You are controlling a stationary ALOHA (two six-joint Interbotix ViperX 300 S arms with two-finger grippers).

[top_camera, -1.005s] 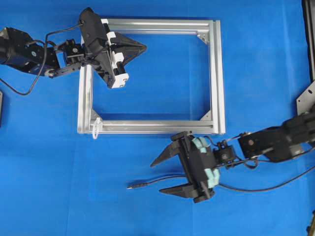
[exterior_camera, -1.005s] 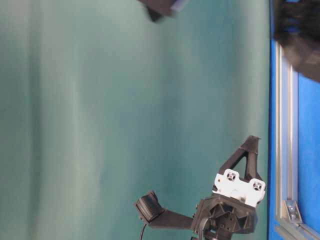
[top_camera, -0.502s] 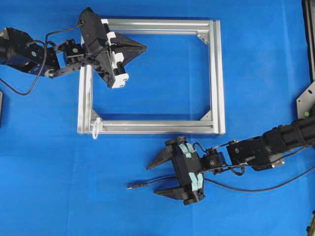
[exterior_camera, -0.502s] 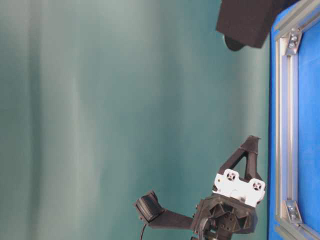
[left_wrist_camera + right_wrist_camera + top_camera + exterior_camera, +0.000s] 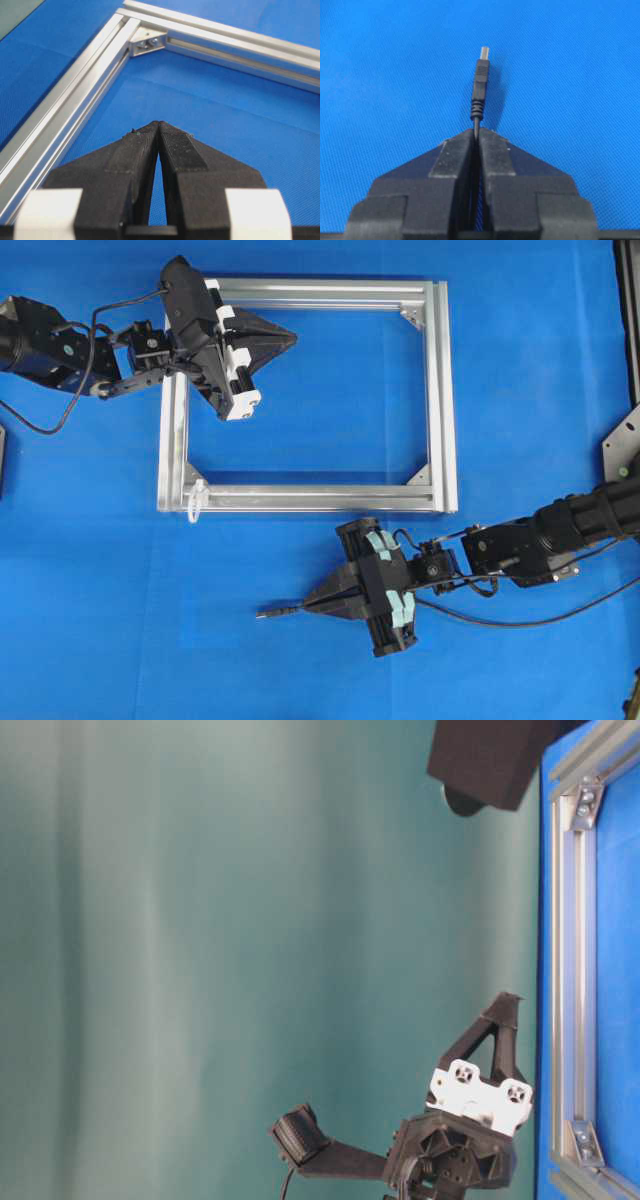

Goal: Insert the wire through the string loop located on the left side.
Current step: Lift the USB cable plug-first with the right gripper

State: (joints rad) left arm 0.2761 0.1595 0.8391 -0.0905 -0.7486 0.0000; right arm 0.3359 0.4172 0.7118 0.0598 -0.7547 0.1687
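Right gripper [image 5: 312, 606], lower centre: fingers pinched on the wire [image 5: 480, 95] just behind its plug, leaving the tip free for the string loop [image 5: 195, 499] at the frame's lower-left corner; left gripper [image 5: 290, 337], upper left: closed, empty.

the tabletop [image 5: 100, 620] is a vivid blue with a fine woven texture, plain all over. the frame [image 5: 442, 400] is bright silver aluminium with pale grooves along its bars. the string loop [image 5: 195, 502] at its corner is white. the wire [image 5: 520, 623] is black, its plug black with a small silvery tip in the right wrist view. the left gripper [image 5: 290, 338] is black with white blocks behind the fingers; the right gripper [image 5: 308, 607] is black with pale teal strips on its body. the backdrop [image 5: 200, 960] in the table-level view is a muted teal green
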